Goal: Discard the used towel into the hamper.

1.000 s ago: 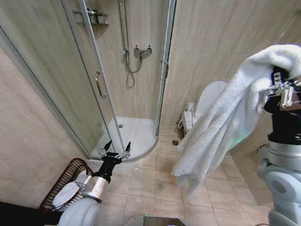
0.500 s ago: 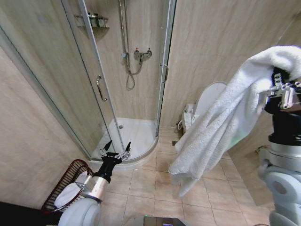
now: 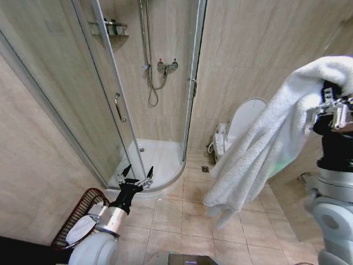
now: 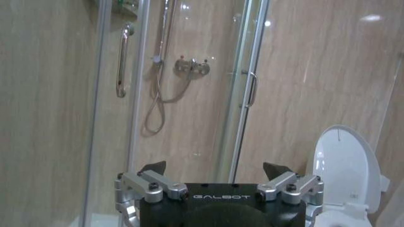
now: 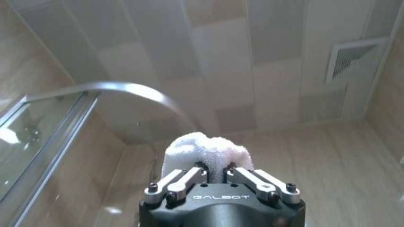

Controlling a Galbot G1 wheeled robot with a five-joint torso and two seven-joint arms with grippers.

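Observation:
A large white towel hangs from my right gripper, held high at the right of the head view; its lower end dangles well above the floor tiles. In the right wrist view the right gripper is shut on a bunched fold of the towel. The hamper, a dark reddish-brown openwork basket, stands on the floor at the lower left against the wall, partly behind my left arm. My left gripper is low at the left, open and holding nothing, its fingers spread wide.
A curved glass shower enclosure takes up the back left, with a white tray at its foot. A white toilet with its lid up stands behind the towel. Beige floor tiles lie open in the middle.
The whole head view has shifted slightly, so the camera moved. The hanging end of the towel swung a little left, then back right. My left arm keeps its pose.

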